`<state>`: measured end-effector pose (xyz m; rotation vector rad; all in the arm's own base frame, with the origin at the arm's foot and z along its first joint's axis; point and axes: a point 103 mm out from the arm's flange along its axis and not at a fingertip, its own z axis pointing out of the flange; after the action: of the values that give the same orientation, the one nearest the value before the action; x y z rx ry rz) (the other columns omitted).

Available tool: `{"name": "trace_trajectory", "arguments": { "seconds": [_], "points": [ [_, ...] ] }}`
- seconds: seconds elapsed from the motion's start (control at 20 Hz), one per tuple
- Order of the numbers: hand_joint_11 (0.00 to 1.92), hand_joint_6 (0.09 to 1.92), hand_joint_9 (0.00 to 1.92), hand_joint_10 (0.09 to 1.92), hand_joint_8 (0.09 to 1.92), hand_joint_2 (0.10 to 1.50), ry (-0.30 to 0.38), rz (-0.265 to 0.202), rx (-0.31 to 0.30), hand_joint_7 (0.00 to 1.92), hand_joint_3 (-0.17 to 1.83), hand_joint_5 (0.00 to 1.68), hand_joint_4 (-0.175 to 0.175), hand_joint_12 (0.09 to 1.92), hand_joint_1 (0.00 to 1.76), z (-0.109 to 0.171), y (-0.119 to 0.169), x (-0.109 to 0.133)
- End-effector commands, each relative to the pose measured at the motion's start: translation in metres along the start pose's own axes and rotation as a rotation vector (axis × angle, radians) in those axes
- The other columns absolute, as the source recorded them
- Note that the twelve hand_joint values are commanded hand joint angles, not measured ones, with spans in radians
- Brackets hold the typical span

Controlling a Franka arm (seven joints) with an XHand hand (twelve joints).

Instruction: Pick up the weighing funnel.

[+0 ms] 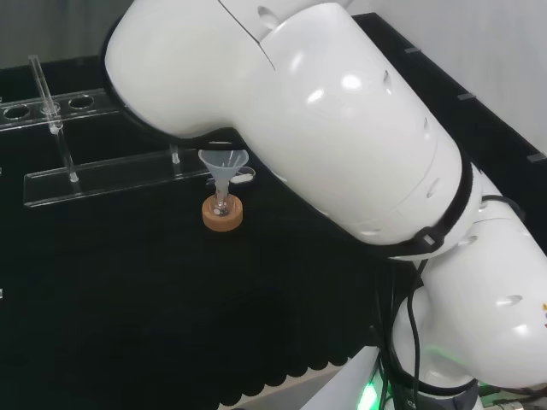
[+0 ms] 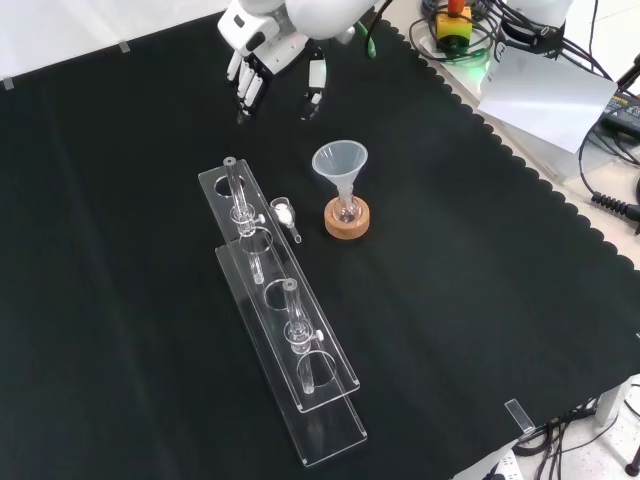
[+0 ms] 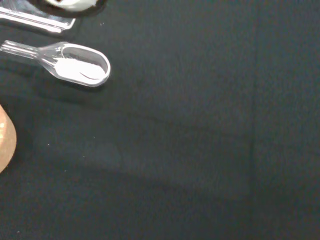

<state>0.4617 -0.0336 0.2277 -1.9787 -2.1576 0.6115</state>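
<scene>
The weighing funnel is a small clear scoop with a rounded bowl and a short thin stem, and some white powder lies in the bowl. It lies flat on the black tabletop. In the front view the weighing funnel is between the clear tube rack and the funnel on its cork ring, just beside the rack. The hand hangs above the cloth, well apart from it, with fingers spread, pointing down and holding nothing.
</scene>
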Motion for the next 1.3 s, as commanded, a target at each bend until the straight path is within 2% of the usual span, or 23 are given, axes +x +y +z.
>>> {"name": "trace_trajectory", "arguments": {
  "seconds": [0.05,0.65,1.15,1.3],
  "points": [
    [0.59,0.1,0.88,0.53,0.7,0.71,0.054,-0.05,-0.037,0.61,0.48,0.6,-0.052,1.27,0.76,0.034,0.022,-0.005],
    [0.59,0.11,0.87,0.52,0.7,0.68,0.14,-0.13,-0.111,0.6,0.48,0.6,-0.055,1.26,0.78,0.071,0.035,-0.001],
    [0.58,0.13,0.86,0.51,0.7,0.66,0.189,-0.168,-0.131,0.59,0.5,0.62,-0.057,1.26,0.86,0.093,0.05,0.016],
    [0.57,0.14,0.86,0.51,0.7,0.65,0.206,-0.154,-0.139,0.59,0.51,0.62,-0.057,1.26,0.88,0.096,0.055,0.018]
  ]
}}
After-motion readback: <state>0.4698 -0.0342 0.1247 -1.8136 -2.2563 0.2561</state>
